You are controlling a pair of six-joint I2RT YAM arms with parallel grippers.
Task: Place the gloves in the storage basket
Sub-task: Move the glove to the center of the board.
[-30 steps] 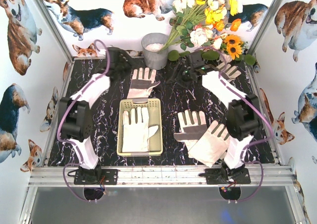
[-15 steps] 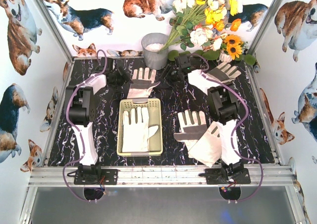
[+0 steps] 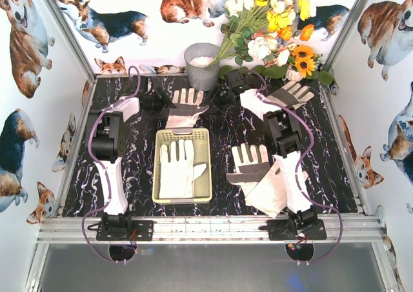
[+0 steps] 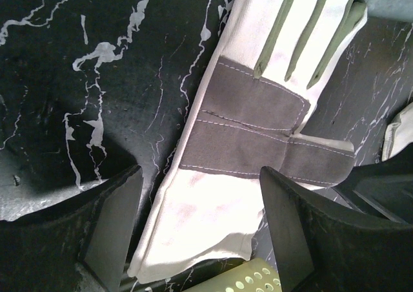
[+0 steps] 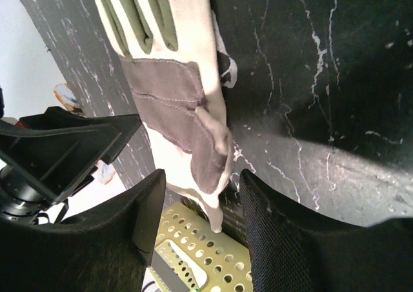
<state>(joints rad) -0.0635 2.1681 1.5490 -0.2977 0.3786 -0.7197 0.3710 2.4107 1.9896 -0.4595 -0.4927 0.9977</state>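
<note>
A cream work glove (image 3: 185, 108) with a grey band lies flat just behind the pale yellow-green storage basket (image 3: 210, 176). Another glove (image 3: 176, 170) lies inside the basket. My left gripper (image 3: 160, 102) is open just left of the back glove; in the left wrist view its jaws (image 4: 200, 234) straddle the glove's cuff (image 4: 206, 214). My right gripper (image 3: 224, 94) is open just right of that glove, which shows in the right wrist view (image 5: 174, 98) with the basket rim (image 5: 219, 260) below. Two overlapping gloves (image 3: 253, 164) (image 3: 276, 190) lie right of the basket. One more glove (image 3: 292, 94) lies back right.
A grey metal bucket (image 3: 202, 64) stands at the back centre on the black marble table (image 3: 132, 169). A bouquet of artificial flowers (image 3: 274, 20) leans at the back right. Corgi-print walls close in both sides and the back.
Both grippers have moved in toward the glove behind the basket, the left from the back left, the right from the back right. Both arms' elbows have pulled in. No glove has moved.
</note>
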